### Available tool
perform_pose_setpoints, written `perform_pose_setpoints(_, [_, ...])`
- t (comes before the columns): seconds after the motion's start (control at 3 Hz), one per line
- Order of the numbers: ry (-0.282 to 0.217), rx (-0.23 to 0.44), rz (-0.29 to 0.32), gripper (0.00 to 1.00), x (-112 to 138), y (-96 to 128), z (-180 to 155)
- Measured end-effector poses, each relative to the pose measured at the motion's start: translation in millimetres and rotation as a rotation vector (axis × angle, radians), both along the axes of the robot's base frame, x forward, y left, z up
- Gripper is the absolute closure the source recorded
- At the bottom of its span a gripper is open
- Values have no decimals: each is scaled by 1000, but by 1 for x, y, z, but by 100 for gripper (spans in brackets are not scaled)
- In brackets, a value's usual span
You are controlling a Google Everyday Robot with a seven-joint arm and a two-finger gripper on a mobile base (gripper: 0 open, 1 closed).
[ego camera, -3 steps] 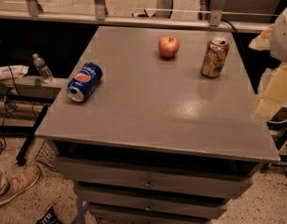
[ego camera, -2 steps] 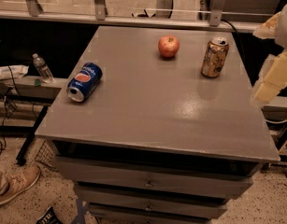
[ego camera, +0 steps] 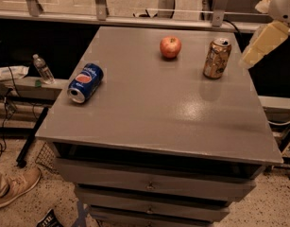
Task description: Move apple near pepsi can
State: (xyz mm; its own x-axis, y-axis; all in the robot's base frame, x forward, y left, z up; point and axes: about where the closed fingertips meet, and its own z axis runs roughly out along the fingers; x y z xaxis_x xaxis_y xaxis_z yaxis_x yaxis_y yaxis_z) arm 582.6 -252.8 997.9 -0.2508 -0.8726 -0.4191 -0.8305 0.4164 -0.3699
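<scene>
apple (ego camera: 170, 47): far middle of table (ego camera: 182, 112)
pepsi can (ego camera: 85, 82): on its side, left edge
hand (ego camera: 259, 45): by far right edge; grip cannot be told

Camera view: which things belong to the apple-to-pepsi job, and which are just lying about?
Job: apple, mid-back of the table; pepsi can, on its side, left; gripper, hovering at far right.
Lying about: gold-brown can, upright, right; water bottle, off the table, left.

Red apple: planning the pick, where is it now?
Camera view: the round red apple sits near the grey table's far edge, left of the upright gold-brown can; the blue pepsi can lies far left, the gripper upper right.
</scene>
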Motion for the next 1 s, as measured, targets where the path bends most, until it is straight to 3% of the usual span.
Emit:
perform_pose_setpoints(0.33, [0, 0, 0, 0, 0, 0, 0])
perform_pose_setpoints(1.0, [-16, 111, 36, 0, 68, 45, -10])
